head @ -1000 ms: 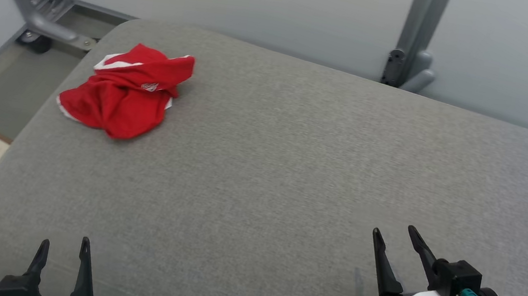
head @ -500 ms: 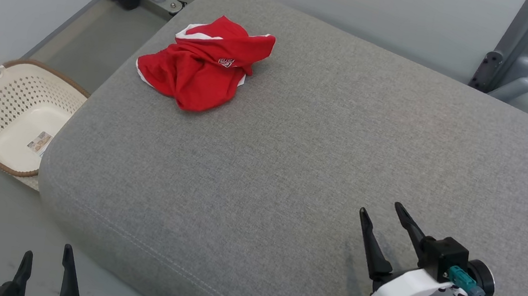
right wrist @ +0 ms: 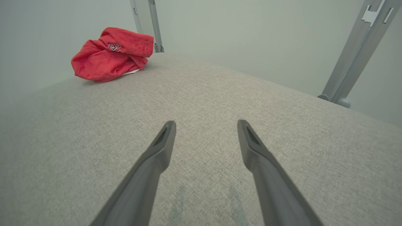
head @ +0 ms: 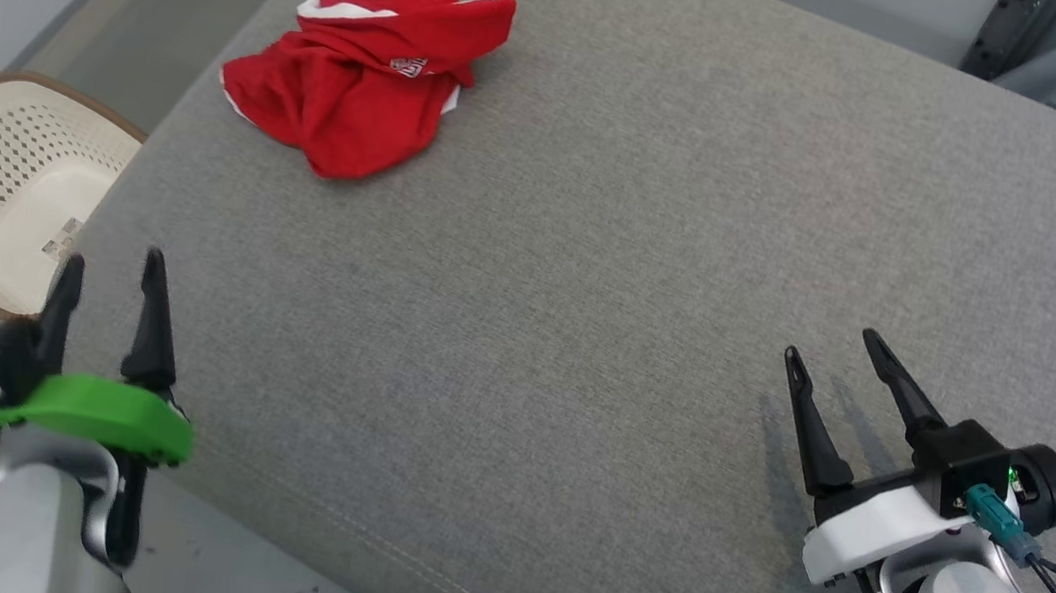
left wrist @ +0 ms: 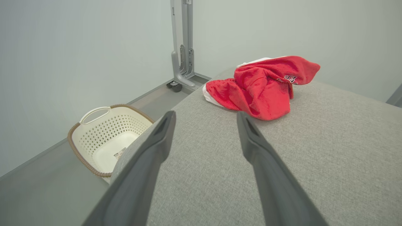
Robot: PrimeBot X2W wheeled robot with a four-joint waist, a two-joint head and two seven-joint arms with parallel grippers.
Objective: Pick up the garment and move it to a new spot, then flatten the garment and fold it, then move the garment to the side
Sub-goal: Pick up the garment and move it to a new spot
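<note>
Left tool (head: 113, 264) higher in view; garment (head: 351, 98) red, crumpled, white-trimmed

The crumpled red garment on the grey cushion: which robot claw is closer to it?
Left. The left gripper is at the left edge of the grey cushion, the crumpled red garment ahead of it. The right gripper is farther, over the cushion's near right side.

Soft matt red cloth on the garment (head: 351, 98), grey cushion (head: 615, 247) in coarse woven fabric, cream basket (head: 0, 161) in smooth perforated plastic, grey post (right wrist: 353, 53) in satin-finish metal
</note>
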